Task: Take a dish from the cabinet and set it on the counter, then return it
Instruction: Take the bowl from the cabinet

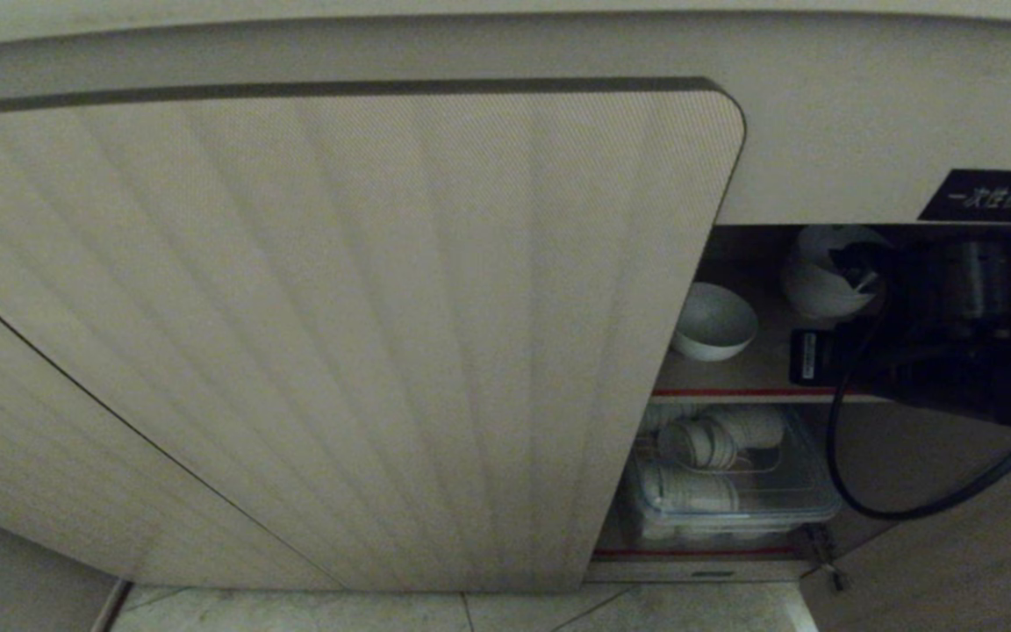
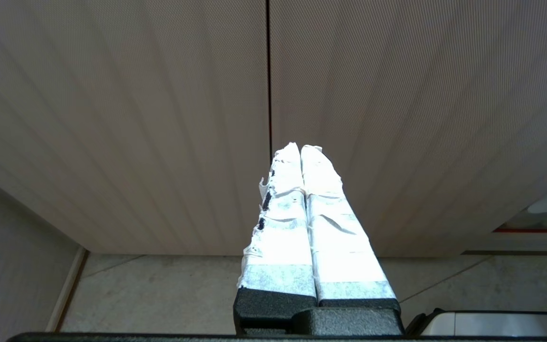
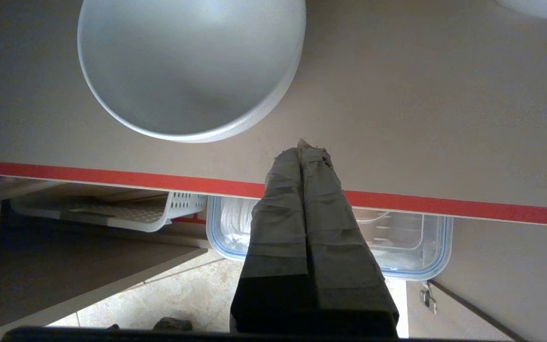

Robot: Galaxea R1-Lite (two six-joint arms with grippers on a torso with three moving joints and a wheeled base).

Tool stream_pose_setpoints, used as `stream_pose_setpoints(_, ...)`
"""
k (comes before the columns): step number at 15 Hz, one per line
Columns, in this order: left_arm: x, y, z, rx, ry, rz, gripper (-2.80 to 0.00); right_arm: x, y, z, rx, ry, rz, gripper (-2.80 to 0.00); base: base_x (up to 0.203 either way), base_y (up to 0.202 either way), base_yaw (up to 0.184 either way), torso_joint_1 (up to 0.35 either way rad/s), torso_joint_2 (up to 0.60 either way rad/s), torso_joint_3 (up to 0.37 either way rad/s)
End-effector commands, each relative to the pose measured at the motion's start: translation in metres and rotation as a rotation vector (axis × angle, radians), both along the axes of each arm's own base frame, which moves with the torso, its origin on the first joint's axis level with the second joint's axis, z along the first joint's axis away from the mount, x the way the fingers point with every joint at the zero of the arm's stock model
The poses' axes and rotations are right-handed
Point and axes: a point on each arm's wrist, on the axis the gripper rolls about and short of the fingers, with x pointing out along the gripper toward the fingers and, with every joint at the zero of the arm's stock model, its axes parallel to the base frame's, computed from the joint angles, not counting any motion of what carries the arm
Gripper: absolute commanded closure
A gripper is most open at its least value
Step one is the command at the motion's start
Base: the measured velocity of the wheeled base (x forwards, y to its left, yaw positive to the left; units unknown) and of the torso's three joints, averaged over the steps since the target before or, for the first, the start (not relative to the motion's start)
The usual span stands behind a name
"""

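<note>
My right end effector (image 3: 307, 148) hangs over the red-edged brown shelf (image 3: 444, 118) of the ribbed beige cabinet (image 1: 339, 307), fingers pressed together and empty, just beside the small white ceramic bowl (image 3: 190, 66), apparently poised to grasp it.

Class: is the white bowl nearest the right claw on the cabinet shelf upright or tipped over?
Upright. The white bowl sits on the shelf, its empty hollow facing up.
</note>
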Motion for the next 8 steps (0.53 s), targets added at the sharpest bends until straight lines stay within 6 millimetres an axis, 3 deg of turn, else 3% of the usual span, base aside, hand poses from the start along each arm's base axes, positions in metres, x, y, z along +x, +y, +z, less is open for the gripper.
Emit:
stream_pose_setpoints(1, 0.0000, 0.0000, 0.0000, -0.001, 0.000, 0.000, 0.00, 0.0025, 0.0006, -0.0026, 0.001, -0.004, 0.000, 0.00, 0.000, 0.000, 0.000, 0.000, 0.00, 0.000)
stream_pose_setpoints(8, 0.0000, 0.0000, 0.0000, -0.001, 0.000, 0.000, 0.00, 0.0055, 0.0011, -0.0052, 0.005, -0.026, -0.003, 0.00, 0.000, 0.000, 0.000, 0.000, 0.00, 0.000)
